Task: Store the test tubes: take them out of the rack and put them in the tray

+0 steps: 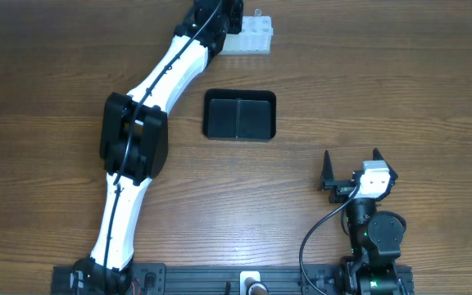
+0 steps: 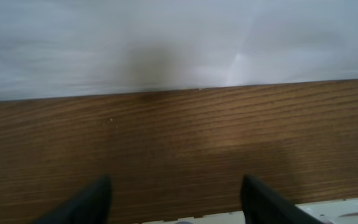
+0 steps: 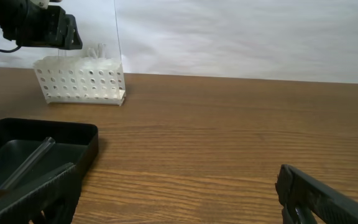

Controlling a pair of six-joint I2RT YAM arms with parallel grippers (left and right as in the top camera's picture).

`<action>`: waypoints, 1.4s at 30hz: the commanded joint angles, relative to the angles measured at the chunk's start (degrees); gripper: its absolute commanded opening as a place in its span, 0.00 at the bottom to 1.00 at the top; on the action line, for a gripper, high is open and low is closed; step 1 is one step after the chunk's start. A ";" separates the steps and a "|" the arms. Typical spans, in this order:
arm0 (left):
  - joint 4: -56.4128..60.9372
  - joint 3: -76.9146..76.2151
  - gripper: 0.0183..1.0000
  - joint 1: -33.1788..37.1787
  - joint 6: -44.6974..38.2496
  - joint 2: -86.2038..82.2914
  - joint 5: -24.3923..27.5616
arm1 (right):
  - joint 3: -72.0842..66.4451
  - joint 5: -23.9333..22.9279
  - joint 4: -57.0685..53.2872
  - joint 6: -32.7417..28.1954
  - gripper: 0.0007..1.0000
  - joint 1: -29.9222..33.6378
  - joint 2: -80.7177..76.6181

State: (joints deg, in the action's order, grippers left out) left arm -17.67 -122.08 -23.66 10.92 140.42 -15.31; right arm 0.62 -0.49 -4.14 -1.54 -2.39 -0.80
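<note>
A white test tube rack (image 1: 252,39) stands at the table's far edge, with clear tubes (image 1: 258,14) sticking up from it. My left gripper (image 1: 234,18) hangs over the rack's left part. In the left wrist view it (image 2: 178,208) is open, with the rack's top edge (image 2: 334,208) just below the fingers. The black tray (image 1: 211,98) lies nearer the middle with one clear tube (image 1: 238,116) lying in it. My right gripper (image 1: 351,170) is open near its base, well right of the tray. The right wrist view takes in the rack (image 3: 82,82), the tray (image 3: 42,127) and the tube in it (image 3: 28,160).
Bare wooden tabletop (image 1: 383,82) spreads around the tray and the rack. A white wall (image 3: 241,31) rises right behind the table's far edge, close behind the rack.
</note>
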 commanded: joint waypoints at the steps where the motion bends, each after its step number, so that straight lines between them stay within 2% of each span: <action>1: 0.61 -1.38 0.57 0.15 -1.53 2.01 -0.48 | -0.31 0.44 -0.15 0.17 0.99 0.39 0.52; 6: 2.16 -1.38 0.38 0.15 -1.49 2.03 -0.13 | -0.31 0.44 -0.15 0.17 0.99 0.37 0.52; 12: 2.25 -1.38 0.28 0.15 -0.11 2.03 0.04 | -0.31 0.44 -0.15 0.17 0.99 0.39 0.52; 24: 1.79 -1.44 0.14 0.15 1.97 1.99 0.24 | -0.31 0.44 -0.15 0.17 0.99 0.39 0.52; 42: -6.58 -5.90 0.08 -0.11 1.90 0.11 0.22 | -0.31 0.44 -0.15 0.17 0.99 0.39 0.52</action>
State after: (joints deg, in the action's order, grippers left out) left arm -23.86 -126.67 -23.70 12.23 141.56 -15.22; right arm 0.62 -0.49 -4.14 -1.52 -2.37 -0.80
